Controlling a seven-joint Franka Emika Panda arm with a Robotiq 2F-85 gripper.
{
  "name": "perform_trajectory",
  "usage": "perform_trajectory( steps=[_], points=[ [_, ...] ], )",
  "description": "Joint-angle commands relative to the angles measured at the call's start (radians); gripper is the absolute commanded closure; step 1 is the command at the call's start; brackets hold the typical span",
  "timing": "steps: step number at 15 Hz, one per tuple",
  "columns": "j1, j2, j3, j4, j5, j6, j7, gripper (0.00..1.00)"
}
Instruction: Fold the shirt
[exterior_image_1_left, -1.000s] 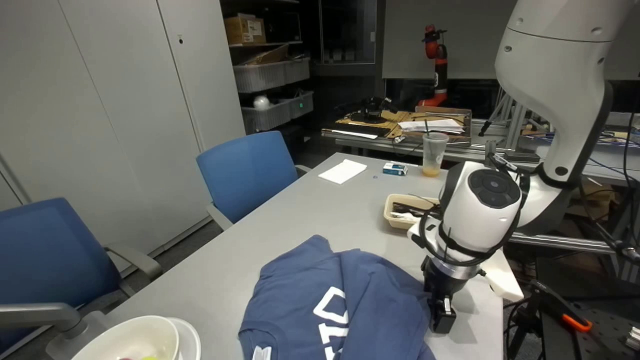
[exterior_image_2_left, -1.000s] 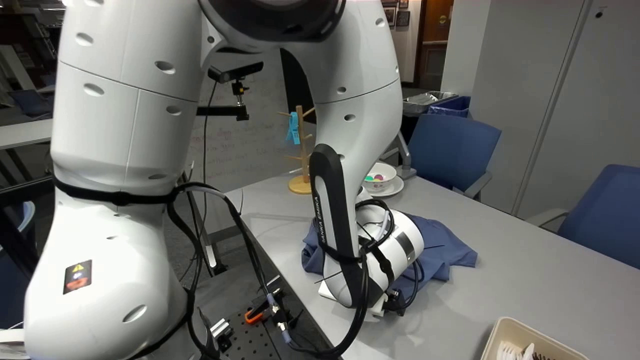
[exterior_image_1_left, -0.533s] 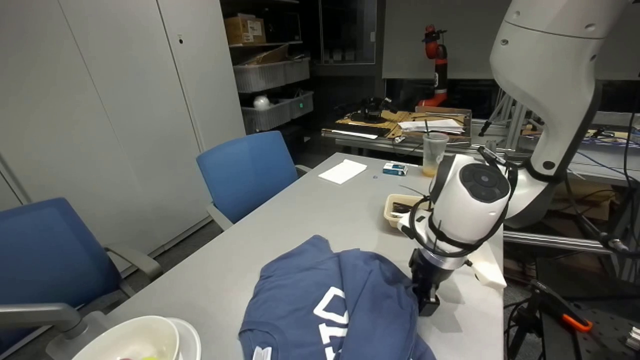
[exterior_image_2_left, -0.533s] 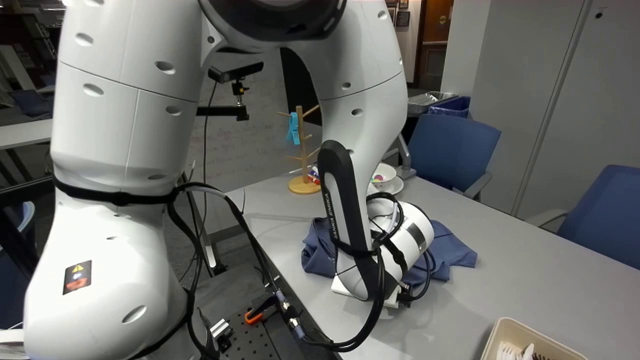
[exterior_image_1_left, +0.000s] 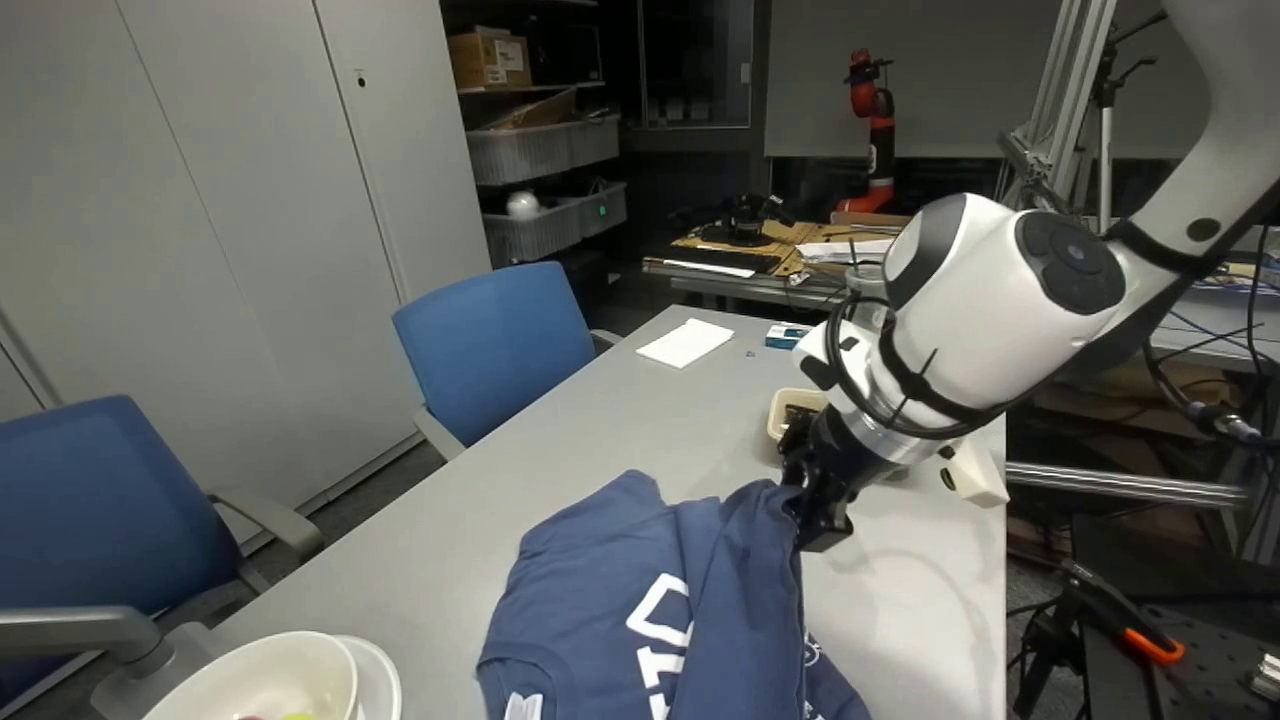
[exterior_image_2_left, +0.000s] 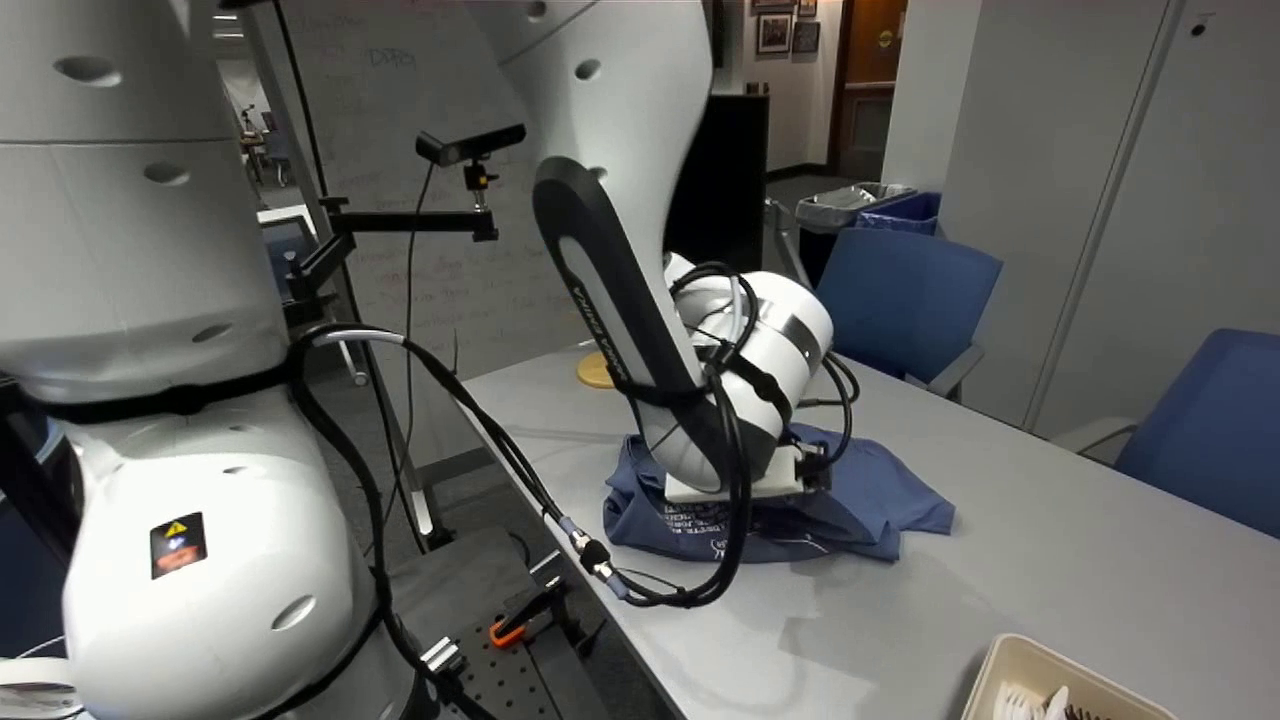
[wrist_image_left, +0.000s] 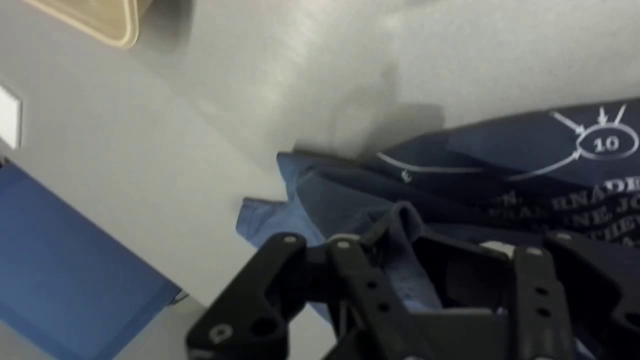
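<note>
Gripper (wrist_image_left: 406, 245) pinching a fold of shirt (exterior_image_1_left: 610, 590), near tabletop's (exterior_image_2_left: 1010, 520) robot-side edge. Circled "10" readable on shirt; arm (exterior_image_2_left: 630, 130) lettering: "EMIKA".

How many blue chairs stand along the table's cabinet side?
2: the first chair near the white bowl, the second chair farther along the table. Others may be out of frame.

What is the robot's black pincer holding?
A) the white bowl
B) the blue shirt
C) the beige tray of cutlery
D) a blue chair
B: the wrist view shows a fold of the blue shirt caught in the gripper, and in an exterior view the cloth is bunched right up against it.
</note>
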Motion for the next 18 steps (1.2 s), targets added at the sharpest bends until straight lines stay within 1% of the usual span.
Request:
perform_trajectory(
  steps=[1,3,5,7,9,11,14,17,18],
  points=[
    [0.057,-0.111,0.059,-0.003,0.008,-0.062,0.048,1.0],
    [0.088,-0.119,0.105,0.048,0.011,-0.052,0.158,1.0],
    [0.125,-0.102,0.155,0.113,0.011,-0.074,0.294,1.0],
    [0.162,-0.066,0.206,0.185,-0.022,-0.141,0.439,1.0],
    [0.186,-0.021,0.243,0.242,-0.057,-0.221,0.548,1.0],
    [0.198,0.025,0.267,0.288,-0.089,-0.305,0.636,1.0],
    [0.195,0.102,0.273,0.34,-0.117,-0.415,0.724,1.0],
    [0.186,0.175,0.263,0.376,-0.113,-0.499,0.781,1.0],
    [0.123,0.195,0.321,0.384,-0.101,-0.526,0.782,1.0]
  ],
)
